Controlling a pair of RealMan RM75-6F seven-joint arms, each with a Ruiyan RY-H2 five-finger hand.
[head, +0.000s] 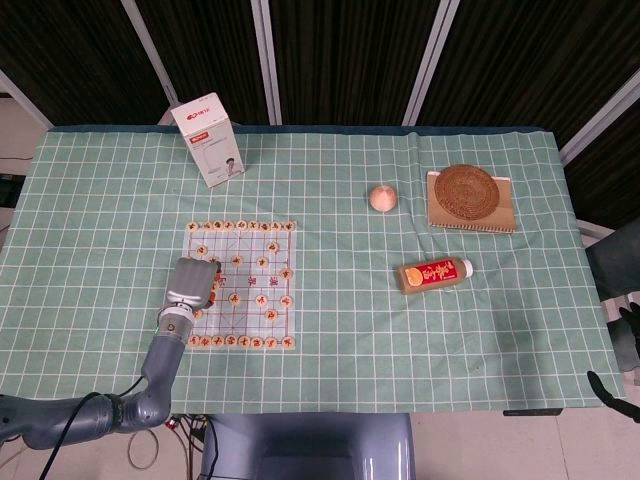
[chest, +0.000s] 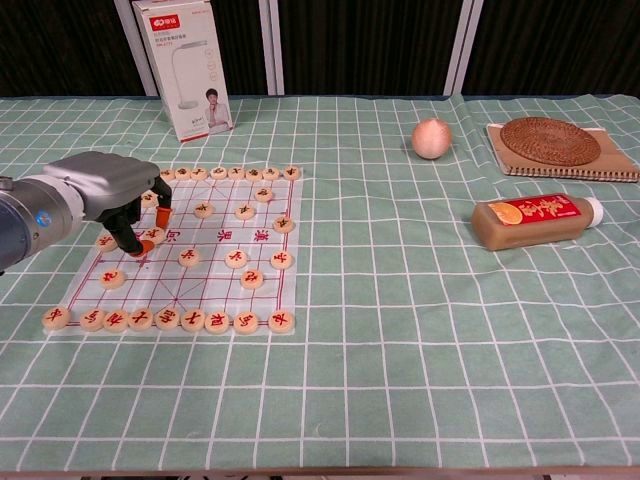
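One left hand (chest: 105, 195) over the left side of the xiangqi board (chest: 270, 225), orange-tipped fingers (chest: 146, 243) curled down onto a round piece (chest: 153, 236); can't tell if actually pinching it or just touching. Red characters on the pieces, too small to read. White box (chest: 184, 68) with a red label, text illegible. Right hand barely visible, dark shape cut off at the head view's edge (head: 627, 335).

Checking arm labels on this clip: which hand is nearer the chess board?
Left. The left hand is over the chess board's left side; the right hand is barely visible.
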